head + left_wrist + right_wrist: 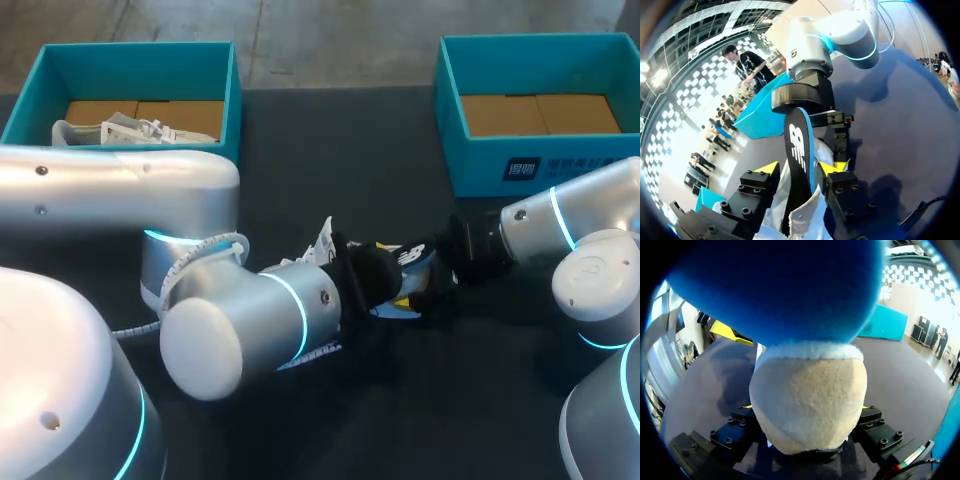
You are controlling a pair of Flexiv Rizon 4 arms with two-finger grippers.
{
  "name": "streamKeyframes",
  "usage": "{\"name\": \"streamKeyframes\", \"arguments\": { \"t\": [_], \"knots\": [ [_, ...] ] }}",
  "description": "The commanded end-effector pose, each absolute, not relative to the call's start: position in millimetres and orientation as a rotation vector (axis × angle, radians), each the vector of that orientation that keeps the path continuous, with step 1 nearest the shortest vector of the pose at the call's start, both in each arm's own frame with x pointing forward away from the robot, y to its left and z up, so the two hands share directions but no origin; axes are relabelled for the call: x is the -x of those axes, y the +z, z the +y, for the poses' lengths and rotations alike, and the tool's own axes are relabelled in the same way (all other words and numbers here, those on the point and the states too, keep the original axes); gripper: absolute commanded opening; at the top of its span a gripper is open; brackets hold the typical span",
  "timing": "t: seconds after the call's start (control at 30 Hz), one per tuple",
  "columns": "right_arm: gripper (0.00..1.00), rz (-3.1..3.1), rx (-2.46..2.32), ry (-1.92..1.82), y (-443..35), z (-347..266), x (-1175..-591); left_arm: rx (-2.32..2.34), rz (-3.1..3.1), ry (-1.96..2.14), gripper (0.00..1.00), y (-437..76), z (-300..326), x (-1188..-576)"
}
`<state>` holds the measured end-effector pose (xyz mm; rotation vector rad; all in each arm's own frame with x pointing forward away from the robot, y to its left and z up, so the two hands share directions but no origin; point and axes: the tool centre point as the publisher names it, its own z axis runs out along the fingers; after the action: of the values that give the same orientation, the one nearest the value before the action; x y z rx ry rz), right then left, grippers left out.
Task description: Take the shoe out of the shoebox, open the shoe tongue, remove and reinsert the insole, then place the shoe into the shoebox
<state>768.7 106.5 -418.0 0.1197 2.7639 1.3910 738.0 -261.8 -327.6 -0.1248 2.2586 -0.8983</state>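
A white shoe lies at the middle of the dark table between my two grippers. Its black insole with a white logo and blue edge sticks up out of it. In the left wrist view the insole stands upright between the yellow tips of my left gripper, which is open around it; the white shoe is below. My right gripper stands wide, shut on the shoe's beige rounded end. A blue fuzzy surface, close to the camera, hides what lies ahead of it.
A teal shoebox at the back left holds another white shoe. A second teal shoebox at the back right shows only its cardboard floor. My left arm covers the table's near left.
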Motion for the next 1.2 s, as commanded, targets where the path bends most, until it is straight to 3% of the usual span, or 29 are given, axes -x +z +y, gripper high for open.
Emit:
{"name": "streamKeyframes", "arguments": {
  "t": [0.03, 0.97, 1.1, 1.2],
  "knots": [
    [0.00, 2.765, -0.122, 1.387, -419.5, 107.5, -770.9, 0.135, 2.249, -0.897, 0.47, -328.1, -263.5, -737.2],
    [0.00, 2.765, -0.122, 1.387, -419.5, 107.5, -770.9, 0.186, 2.255, -0.878, 0.46, -345.5, -266.4, -755.9],
    [0.00, 2.765, -0.122, 1.387, -419.5, 107.5, -770.9, 0.192, 2.261, -0.879, 0.42, -348.0, -267.2, -757.7],
    [0.00, 2.765, -0.122, 1.387, -419.5, 107.5, -770.9, 0.192, 2.265, -0.881, 0.27, -348.6, -267.7, -758.1]
  ]
}}
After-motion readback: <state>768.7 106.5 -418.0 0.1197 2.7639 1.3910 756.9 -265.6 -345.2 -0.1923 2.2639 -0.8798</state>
